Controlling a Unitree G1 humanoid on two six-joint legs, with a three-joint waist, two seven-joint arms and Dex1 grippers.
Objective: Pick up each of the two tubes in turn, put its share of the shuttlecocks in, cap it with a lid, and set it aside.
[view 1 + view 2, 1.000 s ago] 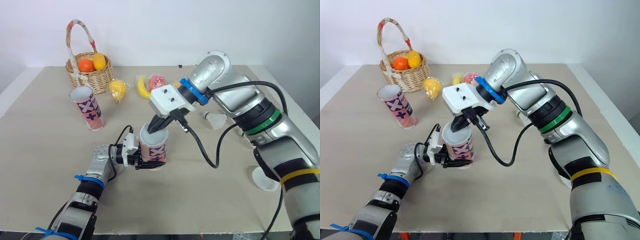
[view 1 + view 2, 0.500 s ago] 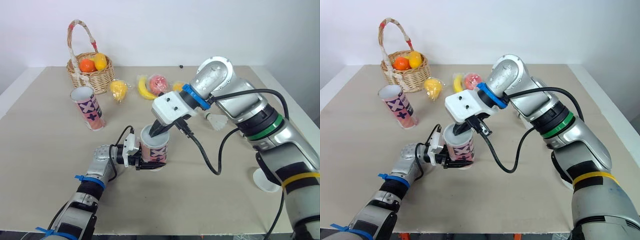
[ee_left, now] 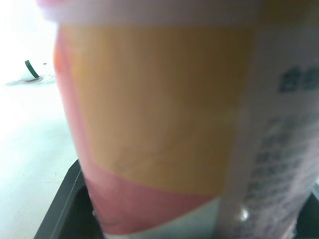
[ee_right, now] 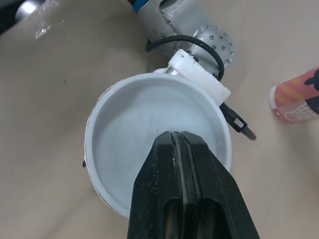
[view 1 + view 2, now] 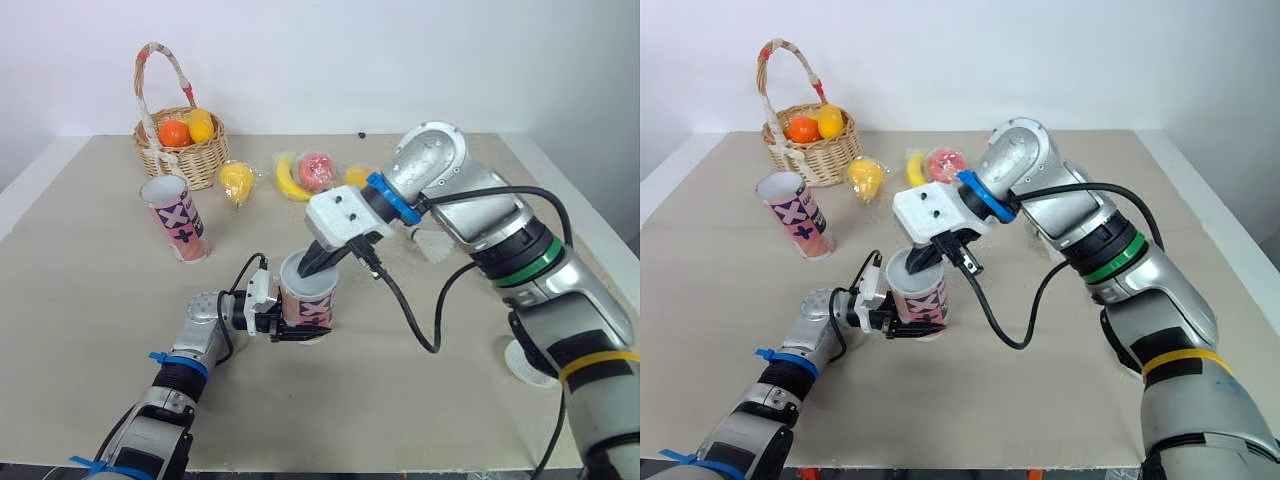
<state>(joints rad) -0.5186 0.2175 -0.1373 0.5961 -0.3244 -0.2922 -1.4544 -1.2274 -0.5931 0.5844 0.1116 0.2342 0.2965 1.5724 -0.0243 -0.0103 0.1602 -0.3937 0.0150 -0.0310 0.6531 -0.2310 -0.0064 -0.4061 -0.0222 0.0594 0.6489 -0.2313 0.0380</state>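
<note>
At mid-tabletop (image 5: 100, 300), left jaws are gripping the upright tube (image 5: 315, 300); right jaws (closed tight together) are hovering over its mouth.

This looks to me like a robot test lab: a plain beige table (image 5: 90, 300) set against a white wall (image 5: 330, 60), dressed with staged props, a wicker basket (image 5: 165, 158) of fruit (image 5: 173, 131) and 2 printed tubes (image 5: 178, 215).

Left gripper (image 5: 910, 324) clamps the near tube (image 5: 923, 293) low down, upright on the table (image 5: 1040, 400). Right gripper (image 5: 916, 264), fingers together, tips at its white lid. Second tube (image 5: 795, 213) stands near the basket (image 5: 805, 152).
</note>
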